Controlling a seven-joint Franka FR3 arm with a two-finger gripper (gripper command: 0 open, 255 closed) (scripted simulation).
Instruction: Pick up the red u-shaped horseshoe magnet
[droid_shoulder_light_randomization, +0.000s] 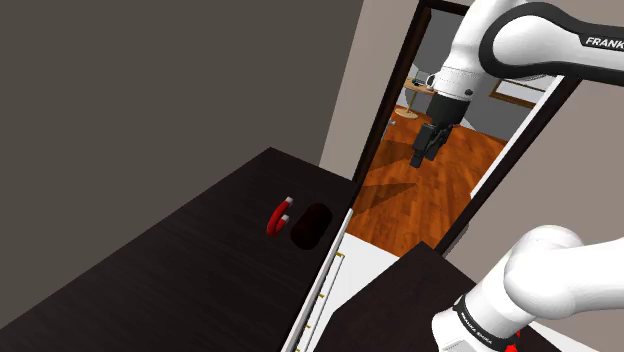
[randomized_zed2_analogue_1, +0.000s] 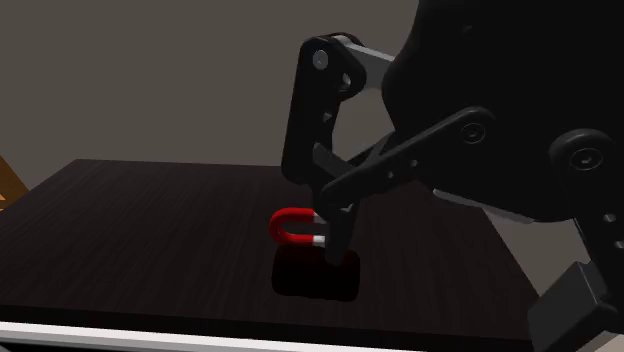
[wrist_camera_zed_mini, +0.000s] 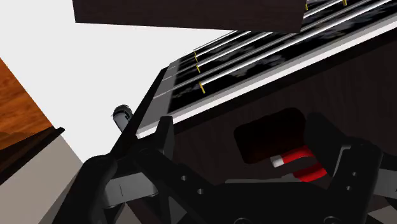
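Note:
The red U-shaped magnet (droid_shoulder_light_randomization: 281, 215) with pale tips lies flat on the dark table (droid_shoulder_light_randomization: 180, 270), near the table's right edge in the shoulder view. My black gripper (droid_shoulder_light_randomization: 422, 155) hangs in the air well above the magnet and to its right, past the table's edge. In the second exterior view the gripper (randomized_zed2_analogue_1: 322, 195) looms close to the camera, with the magnet (randomized_zed2_analogue_1: 297, 228) behind it on the table. In the wrist view the fingers (wrist_camera_zed_mini: 149, 172) stand apart and open, with nothing held; the magnet (wrist_camera_zed_mini: 298, 163) lies far below, beside the right finger.
A dark, rounded object (droid_shoulder_light_randomization: 312, 225) lies on the table beside the magnet. A white rail with yellow marks (droid_shoulder_light_randomization: 325, 285) runs along the table's edge. Behind it a doorway opens onto a wooden floor (droid_shoulder_light_randomization: 420, 200). The dark stand top (droid_shoulder_light_randomization: 400, 300) sits at the lower right.

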